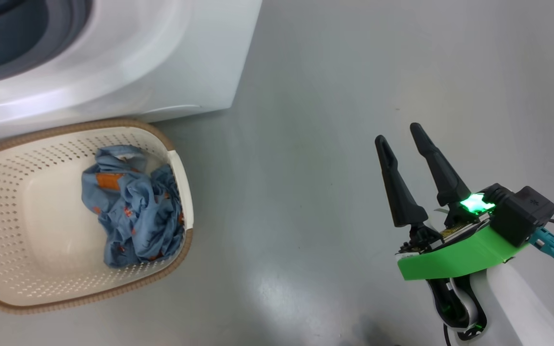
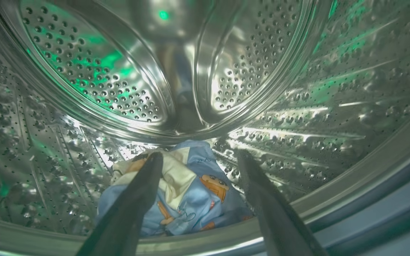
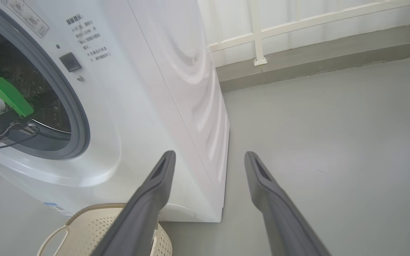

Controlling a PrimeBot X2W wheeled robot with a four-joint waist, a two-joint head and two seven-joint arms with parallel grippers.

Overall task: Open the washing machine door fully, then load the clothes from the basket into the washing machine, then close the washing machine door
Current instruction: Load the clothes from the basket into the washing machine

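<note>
grey floor [image 1: 334,144], clothes [image 1: 132,211] in basket [image 1: 22,206]

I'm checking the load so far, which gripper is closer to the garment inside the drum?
Left. The left gripper is right at the garment; the right gripper is outside, over the floor.

Glossy grey floor [image 1: 334,168] — white railing [image 3: 257,35] above a low grey ledge [image 3: 333,57]
</note>
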